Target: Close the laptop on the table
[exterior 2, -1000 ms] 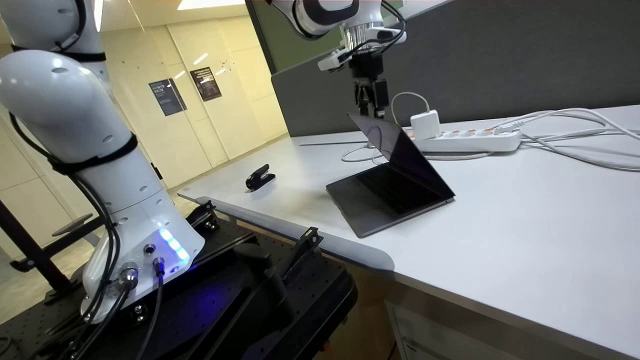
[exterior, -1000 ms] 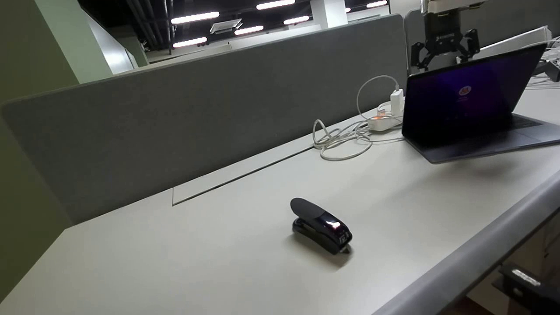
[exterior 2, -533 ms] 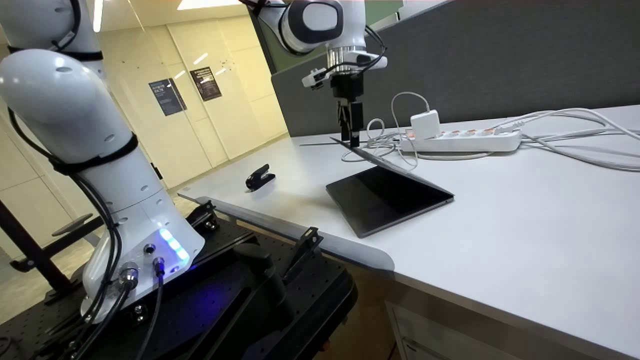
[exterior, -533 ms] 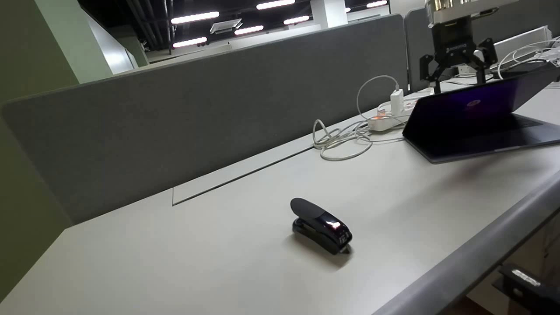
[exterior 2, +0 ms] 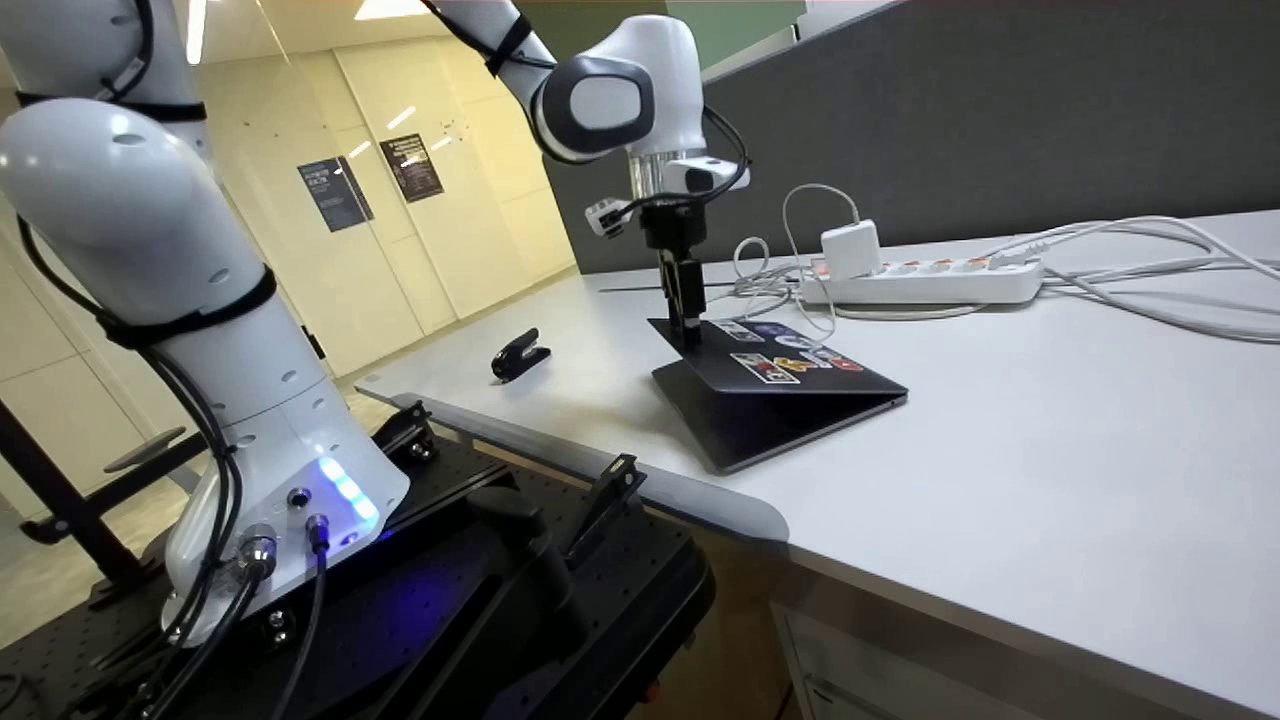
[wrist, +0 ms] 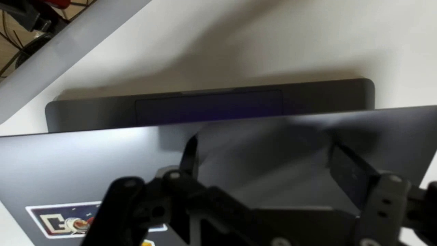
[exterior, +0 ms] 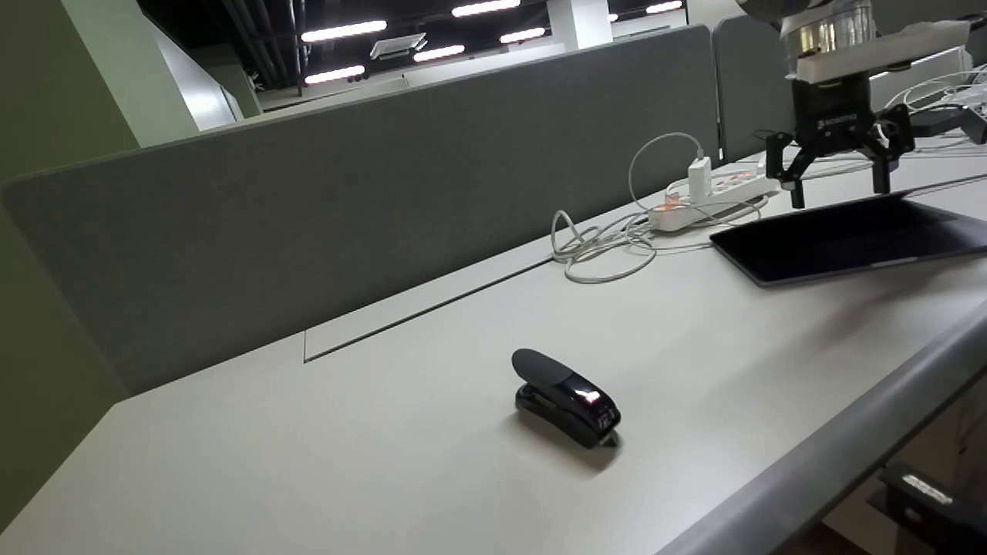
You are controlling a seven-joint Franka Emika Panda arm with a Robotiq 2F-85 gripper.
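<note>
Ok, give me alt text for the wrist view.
Open gripper over the lid of a laptop not yet shut; the trackpad shows past the lid's edge. Off-white table shows beyond, its grey edge at upper left; lid stickers at lower left.

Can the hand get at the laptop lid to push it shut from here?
Likely yes: the open hand is at the outer face of the laptop lid, near its free edge, and nothing shows between them. I can't tell whether they touch.
</note>
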